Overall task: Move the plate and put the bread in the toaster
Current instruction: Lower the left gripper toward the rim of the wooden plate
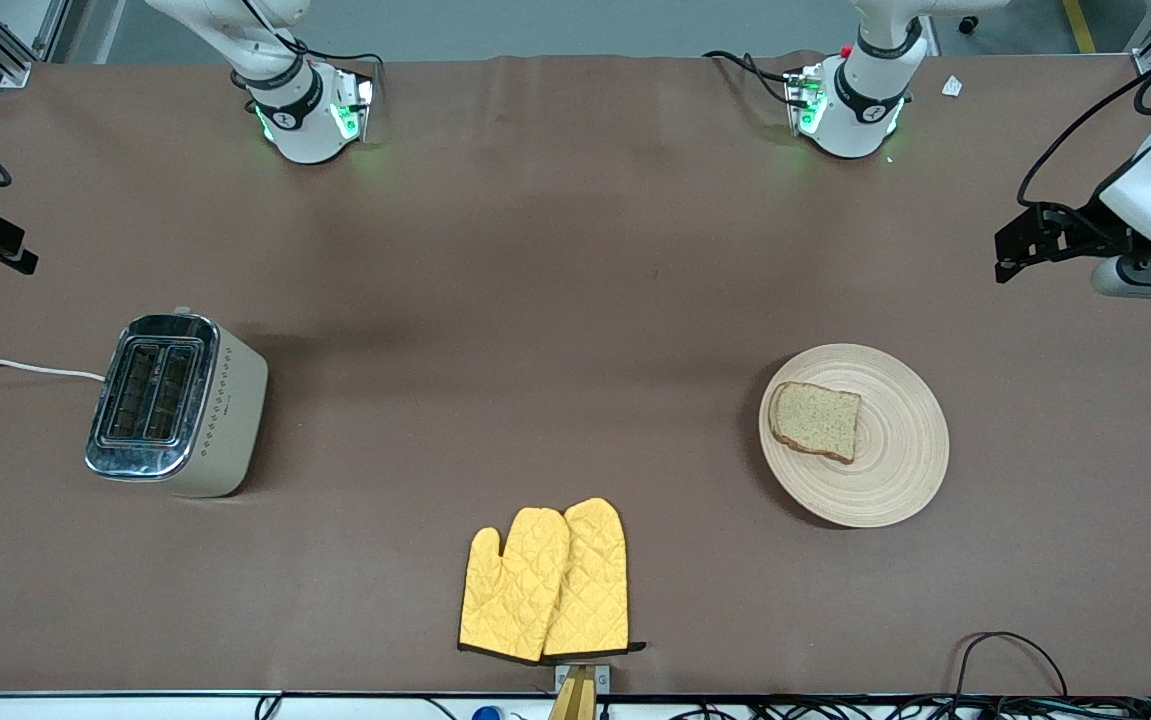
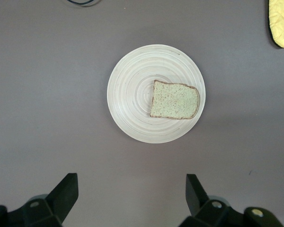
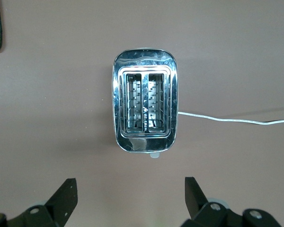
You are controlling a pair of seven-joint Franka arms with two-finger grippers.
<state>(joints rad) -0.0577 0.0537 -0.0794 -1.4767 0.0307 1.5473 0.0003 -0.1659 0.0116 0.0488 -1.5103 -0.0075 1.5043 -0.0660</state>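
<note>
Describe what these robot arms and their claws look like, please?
Both arms are glossy white with black bands, black cables and glowing green lights near their bases. The left gripper and right gripper look alike: two black, wedge-shaped fingers on black mounts with small round metal fittings. The left gripper's body in the front view is black on a white wrist.

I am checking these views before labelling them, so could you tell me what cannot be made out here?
- Underside of the bread: hidden against the plate in the front and left wrist views.
- Toaster slot bottoms: dark in the right wrist view; its controls are not visible.
- White cord: cut off by the front view's edge.
- Right gripper: cut off by the front view's edge.
- Left gripper: fingertips alone in its wrist view.
</note>
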